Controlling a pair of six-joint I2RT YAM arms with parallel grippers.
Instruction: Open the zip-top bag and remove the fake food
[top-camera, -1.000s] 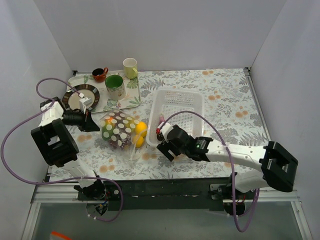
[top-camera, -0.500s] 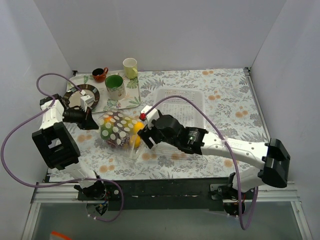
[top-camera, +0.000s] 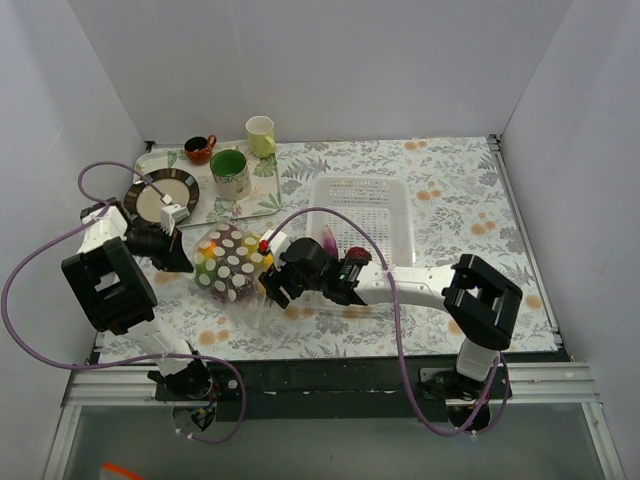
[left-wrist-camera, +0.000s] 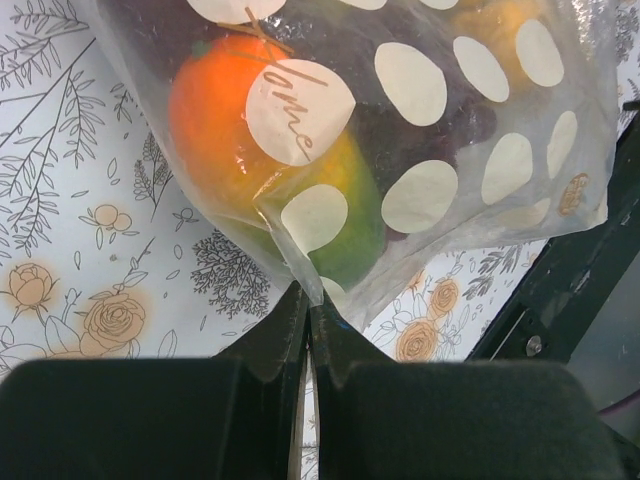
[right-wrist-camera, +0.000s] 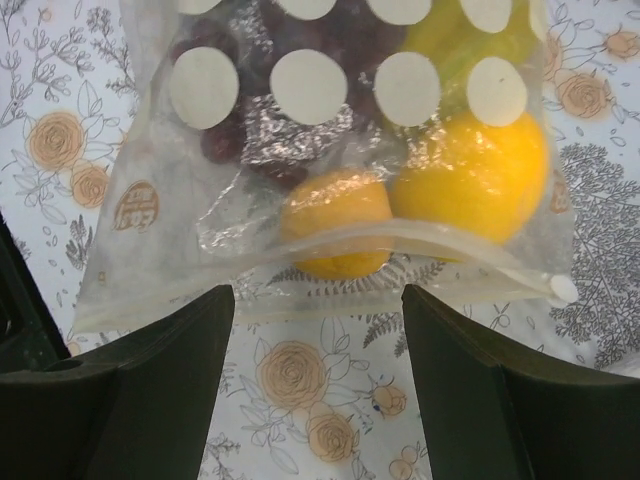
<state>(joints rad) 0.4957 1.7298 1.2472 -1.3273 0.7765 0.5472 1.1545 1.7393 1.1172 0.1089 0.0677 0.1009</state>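
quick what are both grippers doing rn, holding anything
Left gripper: closed, pinching a fold of the zip-top bag.
Right gripper: open, holding nothing, facing the bag's zip edge.

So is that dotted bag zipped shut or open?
Open, it seems: in the right wrist view the bag's mouth gapes, its two edges apart, slider at one end, food inside.

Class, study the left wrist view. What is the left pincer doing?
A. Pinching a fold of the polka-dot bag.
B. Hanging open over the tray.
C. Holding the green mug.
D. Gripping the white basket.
A: the left pincer is shut on a fold of the polka-dot bag.
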